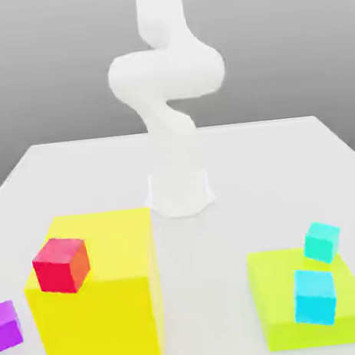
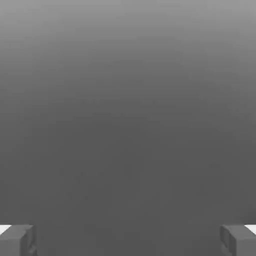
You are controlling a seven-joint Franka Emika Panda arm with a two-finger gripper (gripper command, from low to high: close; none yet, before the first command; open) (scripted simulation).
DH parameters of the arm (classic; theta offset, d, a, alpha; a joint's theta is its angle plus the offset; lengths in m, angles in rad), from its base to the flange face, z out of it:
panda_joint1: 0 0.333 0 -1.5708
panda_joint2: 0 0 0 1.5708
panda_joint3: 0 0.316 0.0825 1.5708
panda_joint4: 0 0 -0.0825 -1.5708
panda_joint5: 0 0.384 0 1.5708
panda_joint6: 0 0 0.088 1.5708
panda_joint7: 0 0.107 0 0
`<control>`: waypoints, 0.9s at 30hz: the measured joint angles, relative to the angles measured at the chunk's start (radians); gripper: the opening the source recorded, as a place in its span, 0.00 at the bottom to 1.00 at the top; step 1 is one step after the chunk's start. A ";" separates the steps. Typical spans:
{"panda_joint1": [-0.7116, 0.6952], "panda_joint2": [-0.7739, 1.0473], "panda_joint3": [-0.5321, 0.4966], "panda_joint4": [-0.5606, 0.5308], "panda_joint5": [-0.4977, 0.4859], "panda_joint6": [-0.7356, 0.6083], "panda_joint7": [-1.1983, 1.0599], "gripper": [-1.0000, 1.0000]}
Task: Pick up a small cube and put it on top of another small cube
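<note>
So my jaws are spread wide with nothing between them; in the hand view the two grey fingertips (image 2: 17, 240) sit at opposite edges, and past them there's only plain grey backdrop. No cube anywhere near them.

The small purple cube (image 1: 6, 325) sits on the white table (image 1: 287, 161) at the far edge of the exterior view's left, partly cut off by the frame, just beside the lower corner of the big yellow block (image 1: 110, 311). Can't tell if it touches the block or not. My white arm (image 1: 168, 97) rises from its base further back on the table, well apart from the cube.

Everything looks like smooth, flat-coloured plastic, no texture at all. The purple cube is a plain little box with sharp edges. The yellow block is a tall, chunky cuboid, much bigger than any of the cubes. A red cube (image 1: 61, 264) sits on its top face, near the corner on the exterior view's left. The arm is matte white and rounded, with fat curved joints.

Over on the exterior view's right there's a low, flat lime-green slab (image 1: 274, 301). It carries two cyan cubes: one (image 1: 314, 296) towards the front, and another (image 1: 322, 242) at its back edge, turned a bit askew
</note>
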 joint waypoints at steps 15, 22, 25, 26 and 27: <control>0.106 -0.020 -0.441 -0.007 -0.207 -0.048 -0.779 0.50; 0.197 0.053 -0.679 -0.019 -0.294 -0.018 -1.134 0.50; 0.254 0.102 -0.792 -0.024 -0.327 0.006 -1.285 0.50; 0.276 0.120 -0.833 -0.026 -0.337 0.015 -1.335 0.50; 0.302 0.139 -0.875 -0.028 -0.348 0.025 -1.385 0.50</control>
